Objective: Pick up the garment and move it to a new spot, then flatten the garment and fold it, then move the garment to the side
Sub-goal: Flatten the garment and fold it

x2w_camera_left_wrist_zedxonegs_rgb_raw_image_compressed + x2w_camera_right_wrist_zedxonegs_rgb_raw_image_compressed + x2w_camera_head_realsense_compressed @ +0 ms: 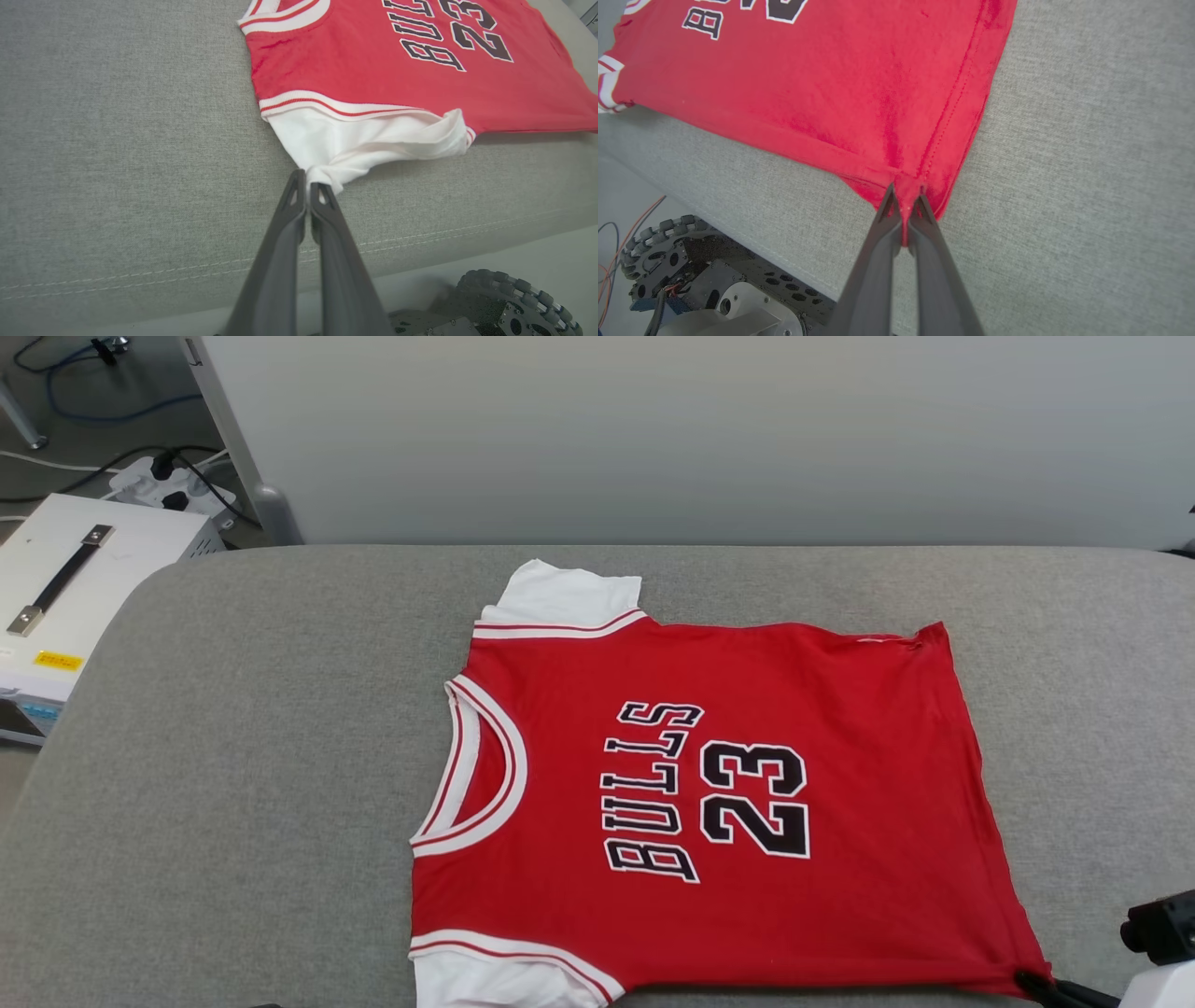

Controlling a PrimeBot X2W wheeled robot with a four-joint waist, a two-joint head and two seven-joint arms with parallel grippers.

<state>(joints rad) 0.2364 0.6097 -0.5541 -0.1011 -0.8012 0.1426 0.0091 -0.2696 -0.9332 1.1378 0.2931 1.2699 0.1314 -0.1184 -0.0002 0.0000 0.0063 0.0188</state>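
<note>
- The garment [709, 784] lies spread out, print up, on the grey padded surface [280, 756]. It sits right of the surface's middle, and its near side reaches the front edge.
- The left gripper [307, 184] is pinched tight on the tip of the white near sleeve [355, 144], which bunches into folds at the pinch, close to the surface's front edge.
- The right gripper [904, 205] is clamped on the red hem corner [920, 186], also by the front edge. Creases fan out from that pinch.
- The step looks like flattening, or the start of a fold, with both near corners held.
- To do it well, move both arms together at the same height and pace so the near side stays straight.
- Keep light tension between the two pinches. Too much would drag the whole shirt across the surface, and too little leaves the sleeve crumpled.
- The thin sleeve tip may slip out sooner than the stitched hem.
- The collar [476, 765] points toward the surface's left end and the hem toward its right end.
- The long axis runs left to right, roughly parallel to the front edge, so the lettering and the 23 read sideways.
</note>
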